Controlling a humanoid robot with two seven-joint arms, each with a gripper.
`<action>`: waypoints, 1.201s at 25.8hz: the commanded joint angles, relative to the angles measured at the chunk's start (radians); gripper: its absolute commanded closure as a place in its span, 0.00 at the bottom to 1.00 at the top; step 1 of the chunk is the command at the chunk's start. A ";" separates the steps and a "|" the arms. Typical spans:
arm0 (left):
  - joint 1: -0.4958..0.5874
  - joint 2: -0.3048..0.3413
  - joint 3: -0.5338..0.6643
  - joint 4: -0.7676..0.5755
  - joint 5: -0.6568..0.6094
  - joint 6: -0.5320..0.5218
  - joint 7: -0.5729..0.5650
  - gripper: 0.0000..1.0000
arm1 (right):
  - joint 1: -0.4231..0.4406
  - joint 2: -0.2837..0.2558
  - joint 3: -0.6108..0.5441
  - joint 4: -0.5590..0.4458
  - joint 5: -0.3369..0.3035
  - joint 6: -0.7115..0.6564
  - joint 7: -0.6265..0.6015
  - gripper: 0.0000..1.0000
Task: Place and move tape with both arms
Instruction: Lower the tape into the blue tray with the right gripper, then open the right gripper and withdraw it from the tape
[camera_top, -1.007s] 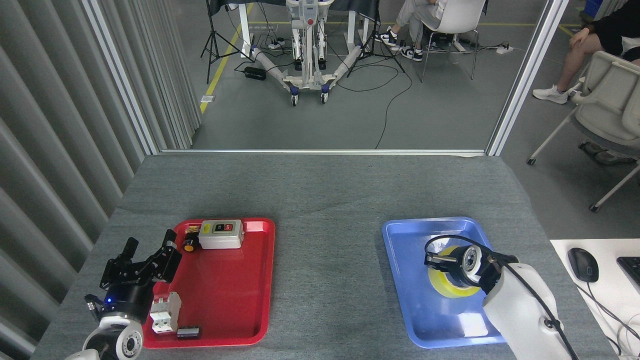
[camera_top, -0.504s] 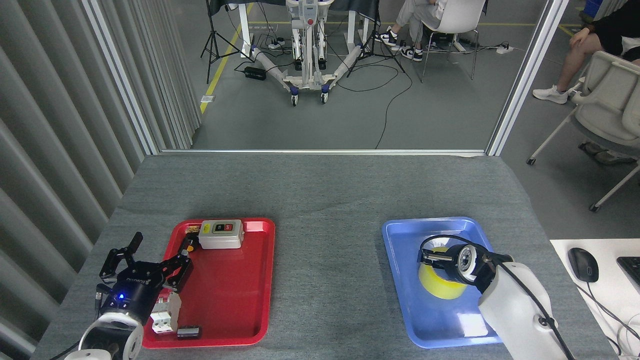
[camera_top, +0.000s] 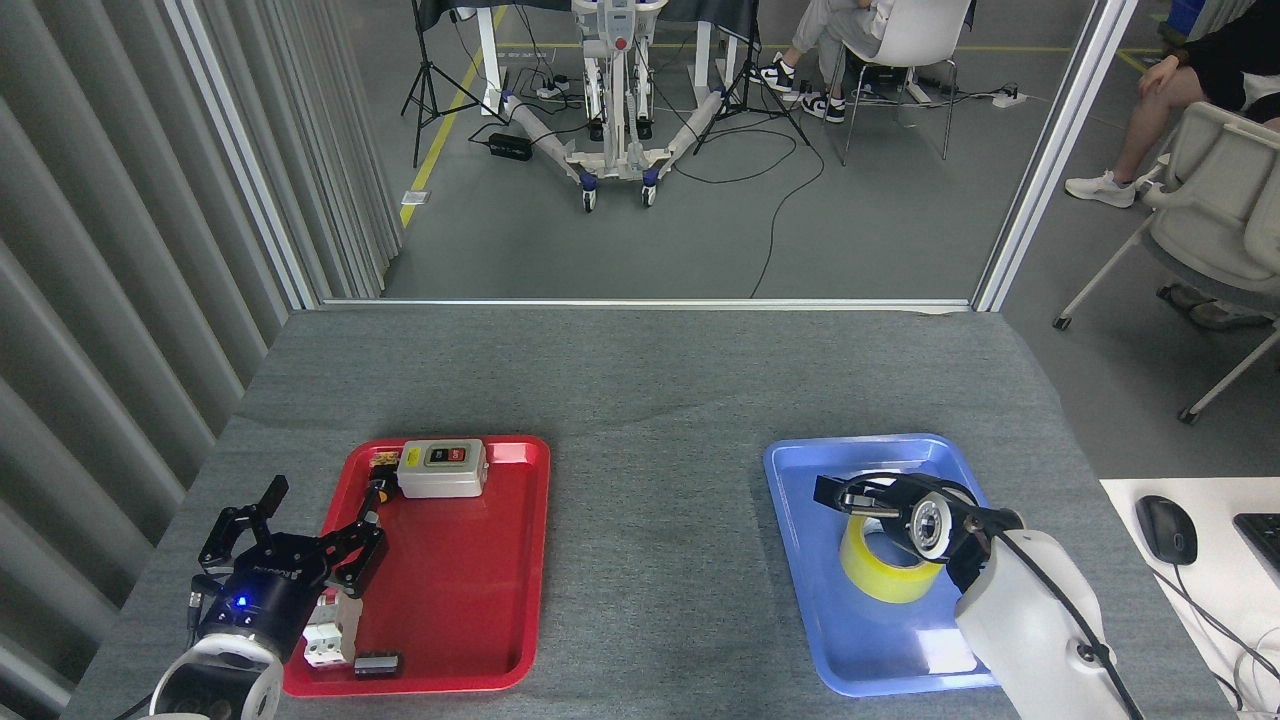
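- Head view: the tape (camera_top: 885, 565) is seen tilted inside the blue tray (camera_top: 800, 560) on the right side of the table, its yellow band about where it was a second ago, when it was a little more hidden behind the wrist.
- The right gripper (camera_top: 850, 497) is set over the far rim of the roll, and has been shifted left and slightly far over the last second; its dark fingers are opening to let go of the tape.
- From the opening fingers it is judged that the roll is being released, not carried clear of the tray.
- The left gripper (camera_top: 300, 525) is held with fingers spread wide, empty, at the near left edge of the red tray (camera_top: 520, 560); it has been lowered and drawn nearer since a second ago.
- A white circuit breaker (camera_top: 330, 630) lies just beside that gripper, and a grey switch box (camera_top: 442, 468) rests at the red tray's far end.
- A handover toward the left side is judged to remain undone.
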 joint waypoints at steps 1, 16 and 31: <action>-0.006 -0.001 0.020 -0.003 0.042 0.007 0.004 0.00 | 0.053 -0.009 -0.003 -0.023 0.049 -0.066 -0.229 0.02; 0.002 0.019 0.039 0.003 0.088 0.027 0.053 0.00 | 0.296 0.033 -0.267 -0.143 0.476 -0.342 -0.864 0.02; 0.006 0.044 0.037 0.020 0.090 0.022 0.099 0.00 | 0.538 0.241 -0.538 -0.325 0.644 -0.374 -0.899 0.02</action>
